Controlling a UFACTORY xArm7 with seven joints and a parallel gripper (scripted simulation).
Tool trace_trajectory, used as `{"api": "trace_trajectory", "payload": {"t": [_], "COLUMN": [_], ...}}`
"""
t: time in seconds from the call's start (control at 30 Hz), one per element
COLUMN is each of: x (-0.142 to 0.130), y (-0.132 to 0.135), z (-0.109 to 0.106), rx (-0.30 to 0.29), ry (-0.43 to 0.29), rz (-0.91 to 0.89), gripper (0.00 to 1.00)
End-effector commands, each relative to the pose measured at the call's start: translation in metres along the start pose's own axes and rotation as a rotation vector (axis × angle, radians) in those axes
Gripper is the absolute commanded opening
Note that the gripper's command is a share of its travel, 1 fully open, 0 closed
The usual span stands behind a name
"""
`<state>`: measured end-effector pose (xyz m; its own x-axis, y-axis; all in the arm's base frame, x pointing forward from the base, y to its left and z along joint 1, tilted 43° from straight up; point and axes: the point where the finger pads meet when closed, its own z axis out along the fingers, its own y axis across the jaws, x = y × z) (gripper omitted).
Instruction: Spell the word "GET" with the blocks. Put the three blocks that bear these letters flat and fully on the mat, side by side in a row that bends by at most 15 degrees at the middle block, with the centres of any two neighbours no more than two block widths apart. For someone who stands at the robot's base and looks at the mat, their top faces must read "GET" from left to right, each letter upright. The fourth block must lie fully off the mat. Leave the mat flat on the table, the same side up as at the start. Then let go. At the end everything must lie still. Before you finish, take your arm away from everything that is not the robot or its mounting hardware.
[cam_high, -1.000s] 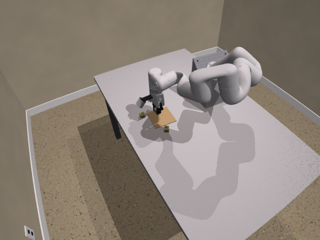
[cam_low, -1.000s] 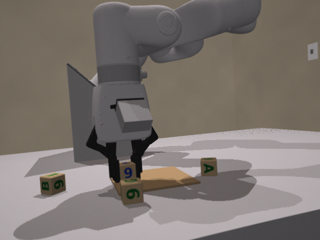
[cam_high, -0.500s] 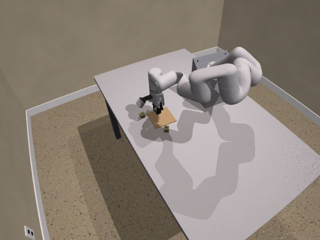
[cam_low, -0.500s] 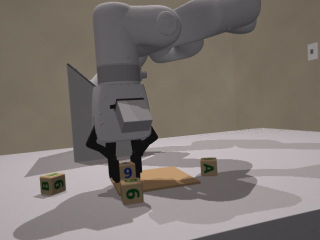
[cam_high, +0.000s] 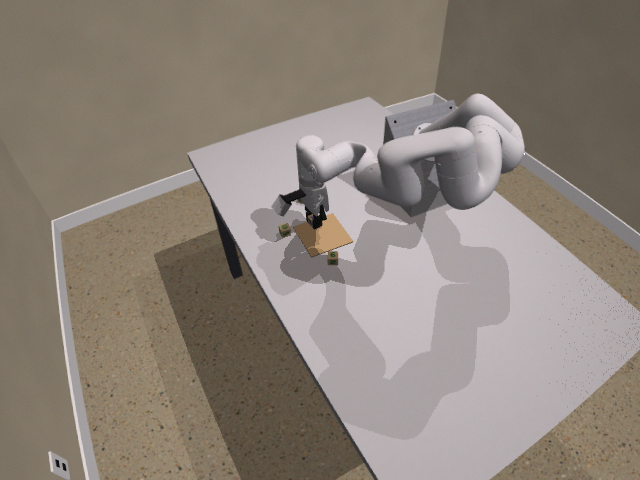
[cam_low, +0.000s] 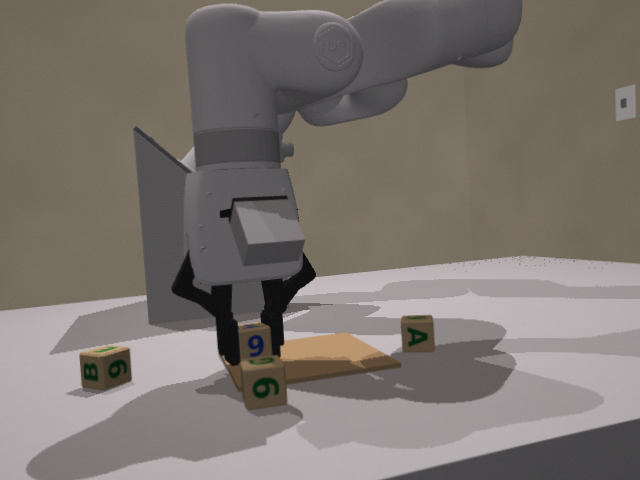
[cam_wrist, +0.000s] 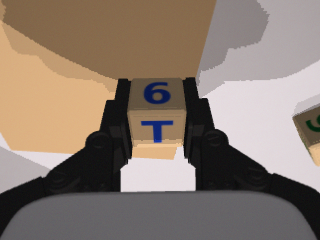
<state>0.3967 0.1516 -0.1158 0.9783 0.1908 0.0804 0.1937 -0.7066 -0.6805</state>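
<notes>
I have the T block (cam_high: 310, 218) (cam_low: 254, 343) (cam_wrist: 157, 127) clamped between the fingertips of my gripper (cam_high: 316, 221) (cam_low: 253, 343) (cam_wrist: 157, 96). In the top view it is at the mat's (cam_high: 329, 235) (cam_low: 336, 356) (cam_wrist: 50, 100) 11 o'clock side; base contact cannot be confirmed. Judged step: seat T as the right-hand letter. Keep its stem aligned, lower vertically, verify full support, then release evenly and retract straight up. Appearance: tan cube, blue T pointing to 12 o'clock in the wrist view, blue numeral on an adjoining face.

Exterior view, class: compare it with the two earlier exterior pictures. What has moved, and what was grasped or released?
Nothing clearly moved, and nothing was taken hold of or let go. The black fingers stay around the blue-marked wooden block; the flat tan mat and green-marked wooden blocks stayed put.
</notes>
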Motion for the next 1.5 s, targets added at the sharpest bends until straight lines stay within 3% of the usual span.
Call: {"api": "trace_trajectory", "payload": {"t": [0.0,1.47], "x": [0.0012,0.0012], "y": [0.0010,0.0010], "z": [-0.0017,0.0020], "rx": [-0.002,-0.002], "ry": [0.004,0.004], "rz": [0.001,0.001], "gripper": [0.27,0.27]}}
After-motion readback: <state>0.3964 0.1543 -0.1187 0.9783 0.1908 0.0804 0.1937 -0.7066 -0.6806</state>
